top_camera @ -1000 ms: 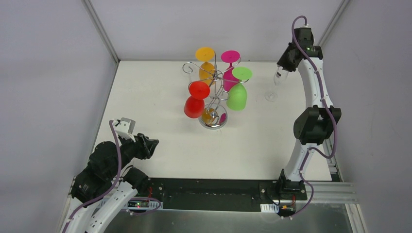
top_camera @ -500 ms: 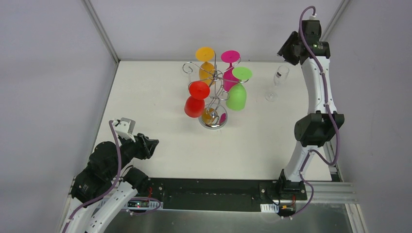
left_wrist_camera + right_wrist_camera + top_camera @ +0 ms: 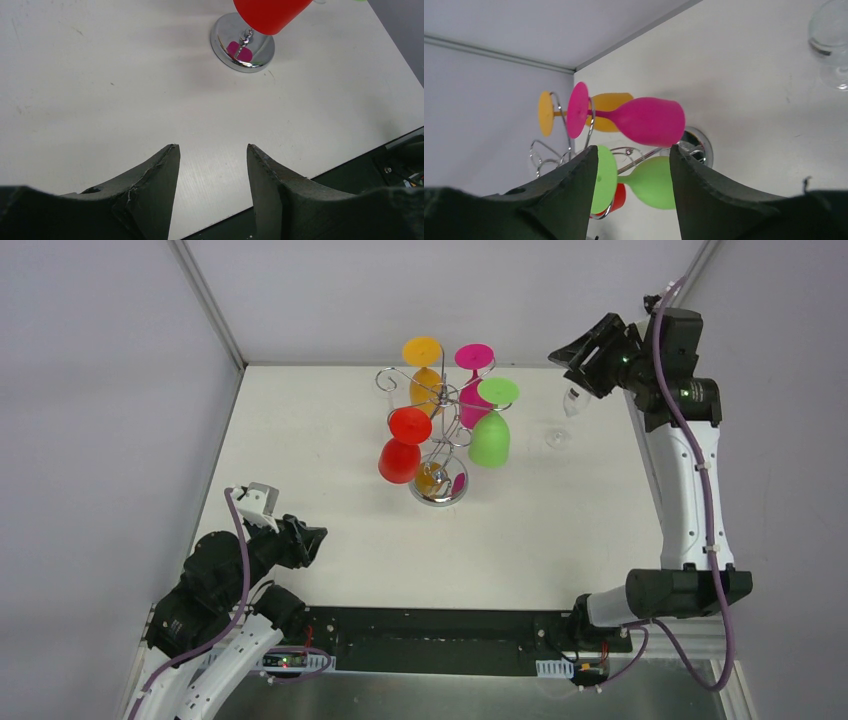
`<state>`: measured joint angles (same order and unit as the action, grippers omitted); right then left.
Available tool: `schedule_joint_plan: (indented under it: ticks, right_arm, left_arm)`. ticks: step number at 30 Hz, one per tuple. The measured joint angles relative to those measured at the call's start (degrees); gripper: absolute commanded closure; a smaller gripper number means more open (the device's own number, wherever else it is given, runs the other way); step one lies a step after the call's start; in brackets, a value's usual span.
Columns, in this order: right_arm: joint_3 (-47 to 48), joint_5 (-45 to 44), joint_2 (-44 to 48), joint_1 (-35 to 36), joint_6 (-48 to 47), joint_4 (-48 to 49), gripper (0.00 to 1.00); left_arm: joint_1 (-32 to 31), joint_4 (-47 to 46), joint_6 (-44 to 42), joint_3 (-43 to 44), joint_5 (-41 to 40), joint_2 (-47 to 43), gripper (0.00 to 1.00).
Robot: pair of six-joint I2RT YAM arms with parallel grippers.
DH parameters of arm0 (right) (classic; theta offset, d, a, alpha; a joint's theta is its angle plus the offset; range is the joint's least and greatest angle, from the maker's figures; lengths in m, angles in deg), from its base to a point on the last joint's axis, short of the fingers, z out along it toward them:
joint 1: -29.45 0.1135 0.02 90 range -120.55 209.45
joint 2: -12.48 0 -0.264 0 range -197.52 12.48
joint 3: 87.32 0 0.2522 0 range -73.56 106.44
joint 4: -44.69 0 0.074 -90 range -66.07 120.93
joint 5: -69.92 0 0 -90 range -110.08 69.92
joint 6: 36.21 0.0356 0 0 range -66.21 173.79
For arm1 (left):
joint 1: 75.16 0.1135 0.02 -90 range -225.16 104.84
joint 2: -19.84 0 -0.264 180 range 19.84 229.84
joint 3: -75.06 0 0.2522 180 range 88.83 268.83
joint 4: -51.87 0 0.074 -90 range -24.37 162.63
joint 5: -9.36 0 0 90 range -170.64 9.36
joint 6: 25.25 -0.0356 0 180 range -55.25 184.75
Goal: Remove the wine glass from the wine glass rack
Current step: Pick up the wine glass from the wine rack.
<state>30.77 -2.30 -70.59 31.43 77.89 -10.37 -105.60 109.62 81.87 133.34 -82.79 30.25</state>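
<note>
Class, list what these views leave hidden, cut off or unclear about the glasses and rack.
- Left wrist view: the top edge cuts off the red glass; only the base of the wine glass rack shows.
- Right wrist view: the corner cuts off the clear glass; a finger of the right gripper hides most of the red glass.
- Top view: the clear glass is faint against the table; contact with the gripper cannot be told.
</note>
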Motion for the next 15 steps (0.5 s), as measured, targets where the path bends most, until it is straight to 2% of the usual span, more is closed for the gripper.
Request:
schedule_joint_plan:
  ticks: [4, 15]
  right_arm:
    - [-2.80, 6.29, 1.60, 0.24, 3.72, 2.23, 0.42]
    - [-9.97, 13.31, 1.70, 3.98, 10.03, 6.67, 0.42]
  left_arm:
    - [0.00, 0.00, 0.00, 0.00, -0.04, 0.02, 0.46]
    - [0.00, 0.00, 0.02, 0.00, -1.46, 0.02, 0.46]
